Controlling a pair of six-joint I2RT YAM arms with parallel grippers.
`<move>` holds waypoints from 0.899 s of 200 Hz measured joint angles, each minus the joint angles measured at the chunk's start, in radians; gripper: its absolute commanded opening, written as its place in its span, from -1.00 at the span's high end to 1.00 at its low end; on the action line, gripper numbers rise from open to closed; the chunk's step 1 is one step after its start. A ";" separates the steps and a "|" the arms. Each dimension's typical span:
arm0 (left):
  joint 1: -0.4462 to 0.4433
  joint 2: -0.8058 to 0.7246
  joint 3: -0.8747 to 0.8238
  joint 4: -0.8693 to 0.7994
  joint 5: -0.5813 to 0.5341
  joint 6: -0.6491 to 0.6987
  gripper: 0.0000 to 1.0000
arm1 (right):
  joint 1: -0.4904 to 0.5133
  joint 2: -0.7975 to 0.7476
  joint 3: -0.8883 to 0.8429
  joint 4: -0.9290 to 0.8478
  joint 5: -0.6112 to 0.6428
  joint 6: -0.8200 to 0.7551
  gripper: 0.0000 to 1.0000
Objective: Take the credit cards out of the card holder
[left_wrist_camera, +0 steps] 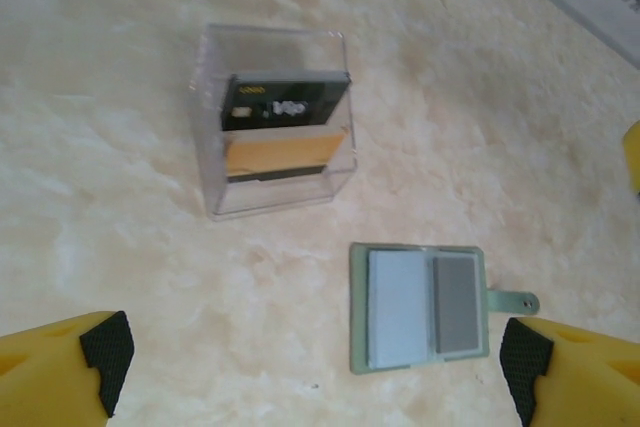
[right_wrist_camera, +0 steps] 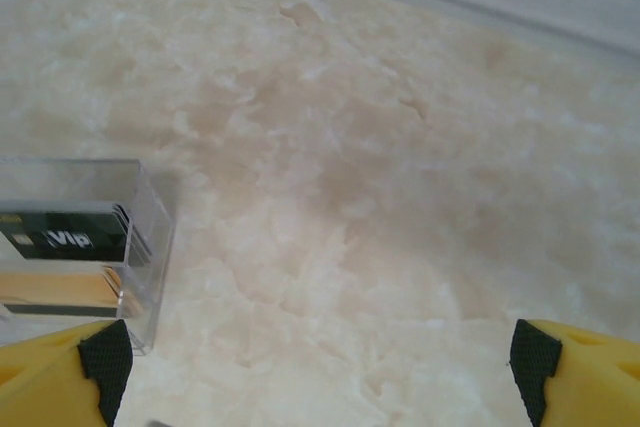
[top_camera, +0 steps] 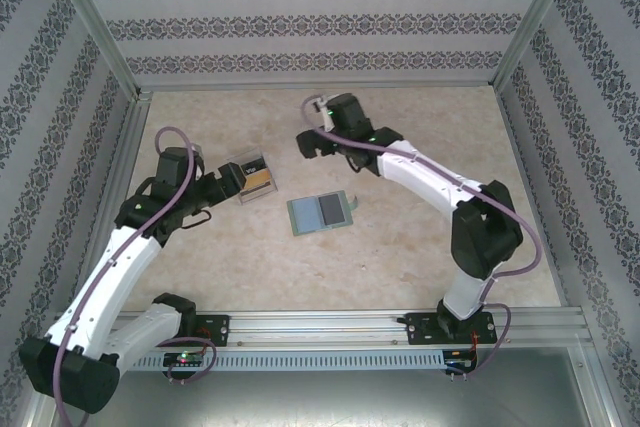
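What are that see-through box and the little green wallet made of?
The box looks like hard clear plastic: glossy, and you see straight through its walls. The wallet seems soft and matte, perhaps faux leather or fabric, with a paler lining; the look leaves that open.

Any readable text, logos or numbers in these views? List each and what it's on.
"Vip": pale lettering on the black credit card standing in the clear plastic tray, right wrist view.
Small yellowish print near that card's corner, left wrist view: too blurred to read.
Tan credit card: no print visible.
Grey-green folding card holder: no print visible.
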 measured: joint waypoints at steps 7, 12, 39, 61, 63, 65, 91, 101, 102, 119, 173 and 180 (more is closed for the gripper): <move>-0.002 0.018 -0.010 0.019 0.023 -0.003 -0.85 | -0.040 -0.008 -0.015 0.003 -0.052 0.042 -0.97; -0.008 0.032 -0.018 0.031 0.035 -0.007 -0.82 | -0.067 -0.015 -0.028 0.006 -0.085 0.070 -0.96; -0.073 0.112 -0.046 0.097 0.074 -0.031 -0.67 | -0.162 -0.053 -0.123 -0.002 -0.187 0.168 -0.97; -0.156 0.181 -0.055 0.159 0.088 -0.055 -0.39 | -0.158 -0.082 -0.189 -0.021 -0.236 0.202 -0.97; -0.164 0.190 -0.056 0.168 0.089 -0.061 -0.36 | -0.156 -0.084 -0.195 -0.024 -0.241 0.205 -0.97; -0.172 0.197 -0.057 0.174 0.091 -0.066 -0.33 | -0.155 -0.087 -0.202 -0.025 -0.246 0.208 -0.97; -0.251 0.304 -0.068 0.249 0.099 -0.098 0.08 | -0.143 -0.126 -0.285 -0.035 -0.285 0.230 -0.96; -0.273 0.343 -0.074 0.272 0.100 -0.099 0.25 | -0.137 -0.135 -0.313 -0.036 -0.294 0.241 -0.97; -0.275 0.346 -0.074 0.275 0.100 -0.101 0.26 | -0.136 -0.136 -0.317 -0.036 -0.295 0.241 -0.96; -0.303 0.412 -0.082 0.308 0.103 -0.116 0.51 | -0.122 -0.142 -0.356 -0.037 -0.302 0.256 -0.97; -0.328 0.565 -0.095 0.387 0.113 -0.121 0.77 | -0.034 -0.129 -0.410 -0.035 -0.337 0.305 -0.96; -0.332 0.580 -0.095 0.397 0.117 -0.121 0.78 | -0.023 -0.123 -0.410 -0.032 -0.340 0.312 -0.97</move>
